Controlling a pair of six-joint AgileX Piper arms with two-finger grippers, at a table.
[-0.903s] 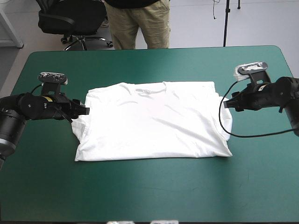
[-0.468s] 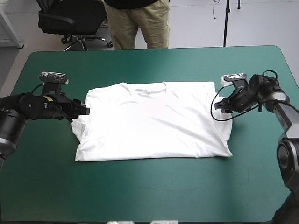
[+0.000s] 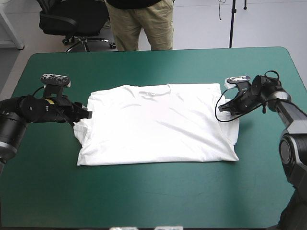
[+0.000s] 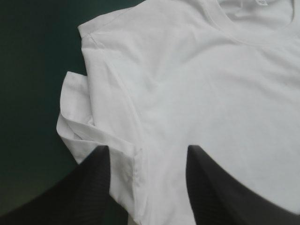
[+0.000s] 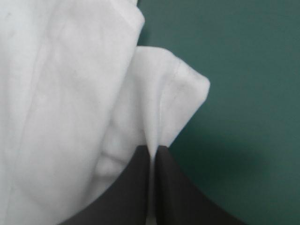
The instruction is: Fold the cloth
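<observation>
The white T-shirt [image 3: 158, 124] lies spread flat at the table's middle, collar toward the far edge and both sleeves tucked in. My left gripper [image 3: 88, 114] sits at the shirt's left side. In the left wrist view its fingers stand apart [image 4: 146, 150] over the folded left sleeve [image 4: 77, 122], open, with cloth lying between them. My right gripper [image 3: 223, 109] is at the shirt's right side. Its fingers [image 5: 152, 149] are pressed together on a ridge of the right sleeve [image 5: 173, 98], pinching the white cloth.
The teal-green cover [image 3: 153, 191] shows on every side of the shirt, widest toward the near edge. In the right wrist view, bare cover [image 5: 243, 70] lies beside the pinched sleeve.
My right arm has come down to the shirt's right sleeve and shut on it. The left arm and the shirt's body have stayed put.
</observation>
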